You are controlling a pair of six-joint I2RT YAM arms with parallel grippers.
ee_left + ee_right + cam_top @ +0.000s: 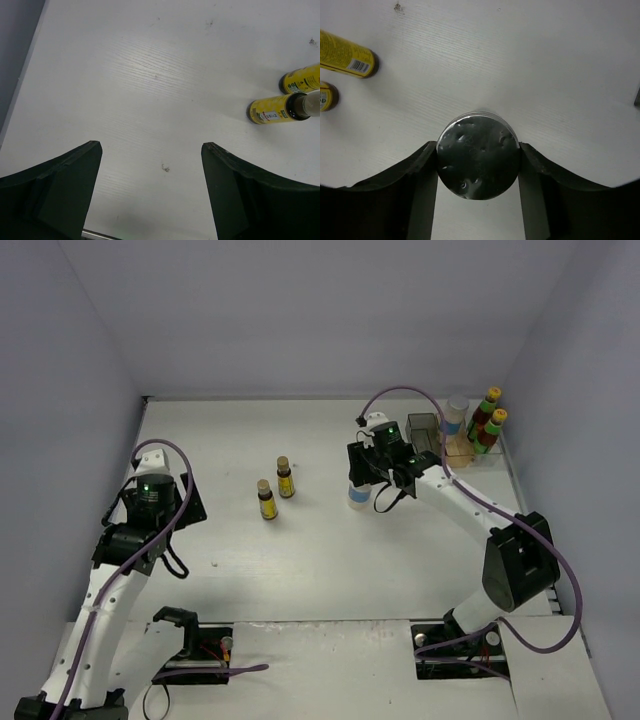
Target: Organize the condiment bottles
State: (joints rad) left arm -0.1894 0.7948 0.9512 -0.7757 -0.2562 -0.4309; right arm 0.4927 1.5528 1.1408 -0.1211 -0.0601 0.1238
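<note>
My right gripper [362, 485] is shut on a white silver-lidded jar [359, 497] right of the table's middle. In the right wrist view both fingers press the sides of its round lid [478, 155] at my gripper [478, 151]. I cannot tell whether the jar is lifted off the table. Two small brown yellow-labelled bottles [285, 478] [266, 499] stand at the middle; they also show in the left wrist view [272, 110] [300, 80] and the right wrist view [347, 60] [327, 96]. My left gripper [188, 502] [151, 145] is open and empty to their left.
The compartment tray [424, 426] stands at the back right. It holds two dark bottles with yellow caps [488, 407] [494, 427] and another white jar [455, 412]. A dark corner [637, 97] shows at the right wrist view's right edge. Walls enclose the table.
</note>
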